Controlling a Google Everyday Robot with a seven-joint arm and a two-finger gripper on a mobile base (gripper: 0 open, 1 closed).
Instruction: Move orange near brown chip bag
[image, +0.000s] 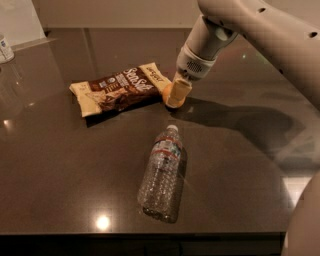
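Closest to me is the front edge of a dark, glossy table (60, 190) with a spot of ceiling light reflected in it. A little further in, a clear plastic water bottle (162, 175) lies on its side, its white cap pointing away from me towards the middle of the table.

Just beyond the cap is the gripper (176, 95), at the end of a pale arm (260, 30) that slants down from the upper right. It is very low, at or barely above the table, with its shadow spreading to the right. Its cream-coloured fingers are letting go of the orange (166, 94). Only a rounded orange sliver shows, at the left of the near finger, and the rest of the fruit is hidden.

Immediately left of that, the brown chip bag (117, 91) lies flat, dark in the middle with cream ends and white script. Its right end is just beside the orange, though I cannot tell whether the two touch.

At the far left edge stands a small white container (5, 49), well apart from everything else.

As I judge it, the main part of the job is done, since the orange is already right next to the bag. What seems to be left is to finish opening and lift the gripper clear without rolling the orange away or nudging the bag.
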